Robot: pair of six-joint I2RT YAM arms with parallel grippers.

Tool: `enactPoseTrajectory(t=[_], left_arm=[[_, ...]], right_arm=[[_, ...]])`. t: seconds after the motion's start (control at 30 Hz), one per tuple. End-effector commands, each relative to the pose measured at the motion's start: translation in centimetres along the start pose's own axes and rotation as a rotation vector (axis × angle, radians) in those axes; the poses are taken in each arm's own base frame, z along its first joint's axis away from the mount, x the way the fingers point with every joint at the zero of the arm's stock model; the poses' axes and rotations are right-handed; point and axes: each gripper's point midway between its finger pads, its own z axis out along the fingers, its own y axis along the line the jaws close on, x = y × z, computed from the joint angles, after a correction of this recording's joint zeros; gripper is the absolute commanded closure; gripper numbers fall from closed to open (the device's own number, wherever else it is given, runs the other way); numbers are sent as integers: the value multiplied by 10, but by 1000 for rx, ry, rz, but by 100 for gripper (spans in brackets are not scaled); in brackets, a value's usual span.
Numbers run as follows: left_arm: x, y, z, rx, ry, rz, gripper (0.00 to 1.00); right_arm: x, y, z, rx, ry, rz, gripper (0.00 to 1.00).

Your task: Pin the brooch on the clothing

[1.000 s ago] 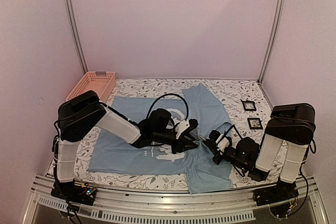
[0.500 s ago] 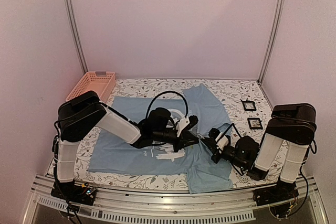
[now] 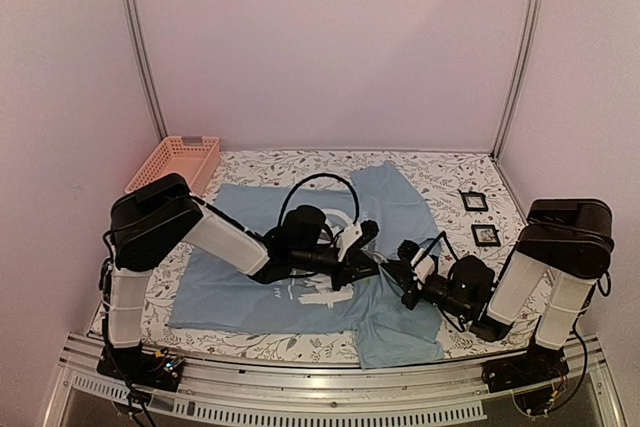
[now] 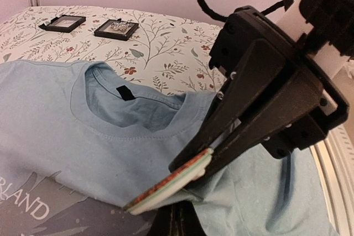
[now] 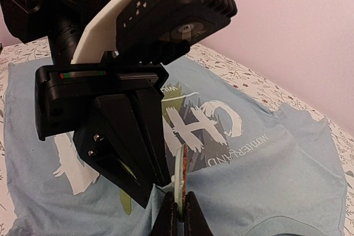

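Note:
The clothing, a light blue T-shirt (image 3: 240, 287) with a white "CHINA" print, lies flat on the table; it also shows in the left wrist view (image 4: 55, 114) and the right wrist view (image 5: 265, 164). My two grippers meet over its upper chest. My right gripper (image 5: 178, 209) is shut on the bottom edge of the brooch (image 5: 182, 172), a small disc seen edge-on with an orange face and pale back. The left wrist view shows the brooch (image 4: 166, 192) in the right gripper (image 4: 203, 164). My left gripper (image 4: 177, 222) is shut on a raised fold of shirt right beside the brooch.
A pink basket (image 3: 175, 162) stands at the back left. Two small black square frames (image 3: 473, 200) (image 3: 485, 235) lie on the floral cloth to the right of the shirt. The shirt's collar (image 4: 127, 120) lies just beyond the grippers.
My right gripper has moved a little left and up with the brooch, closing on the left gripper. The left gripper has barely shifted and has just shut on the fold.

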Motion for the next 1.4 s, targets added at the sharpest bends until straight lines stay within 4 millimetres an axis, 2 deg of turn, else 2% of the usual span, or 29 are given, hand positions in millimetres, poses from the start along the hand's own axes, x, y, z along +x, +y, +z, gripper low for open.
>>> enactPoseTrajectory(t=[0.0,0.1,0.27,0.37,0.57,0.63,0.7,0.8,0.97,1.13,1.23,1.3,1.37], left_arm=[[-9,-1,5,-8,-29,3,100],[-11,0,5,-16,-35,5,100],[1,11,8,-73,-13,1,100],[1,14,9,-91,-19,5,100],[-6,14,8,-89,-46,0,98],[-8,11,3,-86,-52,4,93],[-10,7,-5,-84,-62,11,75],[-9,0,-23,-81,-60,41,58],[-12,-11,-43,-56,-61,84,48],[-24,-12,-47,-49,-96,121,47],[-25,-6,-39,-49,-88,134,47],[-25,-5,-32,-32,-72,137,51],[-24,-7,-30,-16,-68,146,59]], right_arm=[[-30,11,5,-64,-99,44,100],[-32,17,2,-99,-112,53,100],[-42,20,3,-128,-128,65,100],[-49,21,1,-140,-146,76,100],[-44,20,1,-131,-129,77,100],[-41,17,-2,-113,-122,78,100],[-39,15,-4,-104,-114,66,100],[-32,14,-7,-147,-83,76,100],[-23,20,-10,-256,-46,100,100],[-19,22,-13,-309,-39,103,100],[-19,25,-13,-347,-35,106,100],[-18,27,-13,-368,-31,107,100],[-17,26,-13,-374,-28,108,100]])
